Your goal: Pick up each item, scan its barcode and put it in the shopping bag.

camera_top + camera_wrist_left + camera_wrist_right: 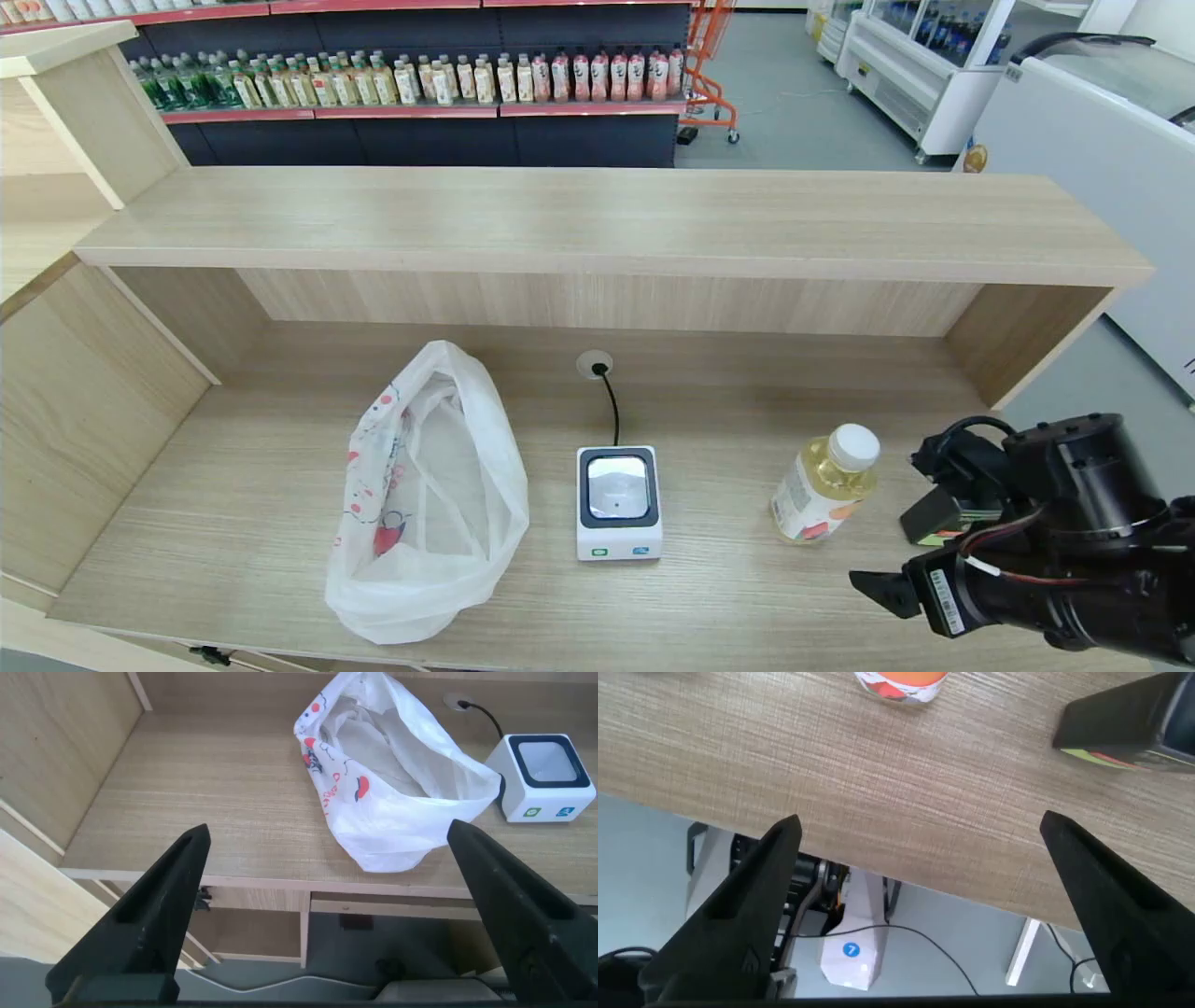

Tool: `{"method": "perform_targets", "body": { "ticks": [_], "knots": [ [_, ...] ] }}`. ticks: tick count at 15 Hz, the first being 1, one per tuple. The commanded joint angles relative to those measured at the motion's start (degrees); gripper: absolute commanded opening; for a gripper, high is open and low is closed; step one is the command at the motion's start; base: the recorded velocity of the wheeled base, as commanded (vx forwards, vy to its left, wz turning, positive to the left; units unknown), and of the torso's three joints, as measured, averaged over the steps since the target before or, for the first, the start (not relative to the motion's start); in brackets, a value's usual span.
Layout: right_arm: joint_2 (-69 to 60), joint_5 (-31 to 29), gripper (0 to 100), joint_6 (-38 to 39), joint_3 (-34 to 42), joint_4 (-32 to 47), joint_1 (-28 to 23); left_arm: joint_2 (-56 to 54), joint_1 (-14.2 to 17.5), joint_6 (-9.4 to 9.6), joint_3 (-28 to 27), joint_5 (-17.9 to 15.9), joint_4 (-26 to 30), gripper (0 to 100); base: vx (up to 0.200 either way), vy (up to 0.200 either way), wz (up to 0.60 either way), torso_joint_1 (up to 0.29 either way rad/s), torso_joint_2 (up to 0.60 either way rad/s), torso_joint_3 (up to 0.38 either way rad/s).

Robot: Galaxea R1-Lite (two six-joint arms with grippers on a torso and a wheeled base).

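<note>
The bottle (826,485) of yellow drink stands upright on the counter to the right of the scanner (618,502), white cap on. The right gripper (920,905) hangs farther from the scanner than the bottle, apart from it, fingers spread and empty. The bottle's label print is too small to read. A dark box (1120,737) beside the bottle is cut off. The shopping bag (429,495) lies left of the scanner. On that side, the left gripper (327,915) hangs spread.
</note>
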Motion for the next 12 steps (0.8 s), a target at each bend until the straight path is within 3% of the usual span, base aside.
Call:
{"method": "perform_targets", "body": {
  "ticks": [1, 7, 12],
  "knots": [
    [7.57, -0.45, 100, 0.00, 2.25, -7.42, 0.45, 0.01, 0.01, 0.00, 0.00, 0.05, -0.02, 100, 0.000, 0.000, 0.00, 0.000, 0.00, 0.000],
    [18.82, -0.54, 100, -0.62, 2.52, -27.28, 3.00, 0.01, 0.01, 0.00, 0.00, 0.05, -0.02, 100, 0.000, 0.000, 0.00, 0.000, 0.00, 0.000],
    [22.95, -0.45, 100, -2.37, -3.19, -28.95, 3.88, 0.01, 0.01, 0.00, 0.00, -0.04, -0.02, 100, 0.000, 0.000, 0.00, 0.000, 0.00, 0.000]
  ]
}}
